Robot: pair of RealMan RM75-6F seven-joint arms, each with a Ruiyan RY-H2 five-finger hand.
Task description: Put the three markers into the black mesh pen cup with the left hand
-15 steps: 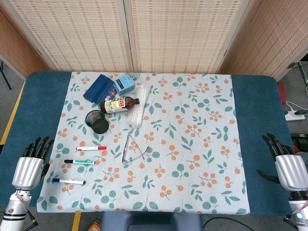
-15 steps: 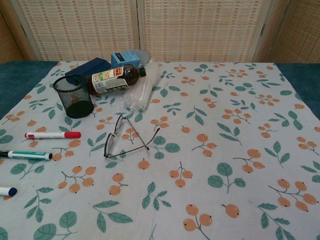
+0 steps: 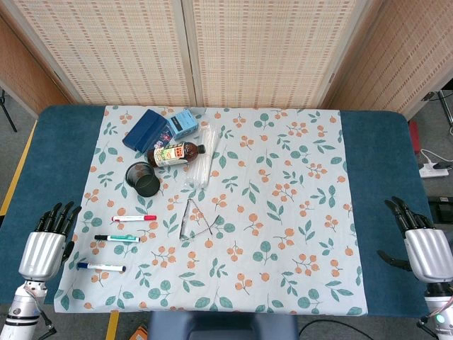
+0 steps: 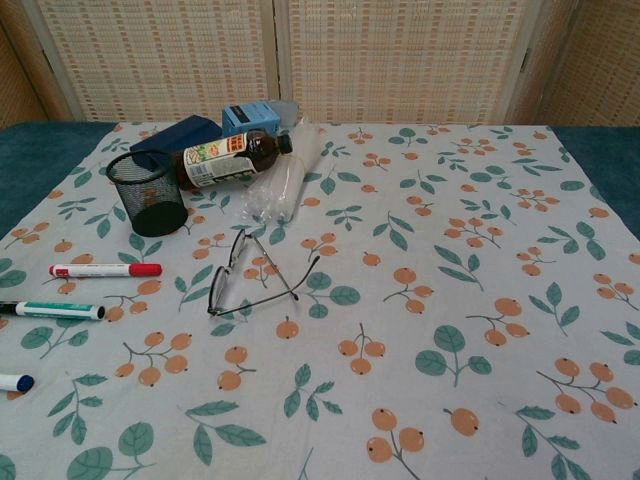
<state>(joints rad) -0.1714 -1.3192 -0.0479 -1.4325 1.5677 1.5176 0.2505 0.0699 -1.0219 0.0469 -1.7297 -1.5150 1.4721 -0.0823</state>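
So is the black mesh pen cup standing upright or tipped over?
Upright. The black mesh pen cup stands on its base with the open rim facing up; the head view looks down into it. No marker shows inside.

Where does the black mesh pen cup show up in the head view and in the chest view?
Head view: the black mesh pen cup stands upper left of centre, above the red-capped marker.
Chest view: the cup stands at the upper left, again beyond the red-capped marker.
Shared landmark: the brown bottle lies on its side just right of the cup and further back.
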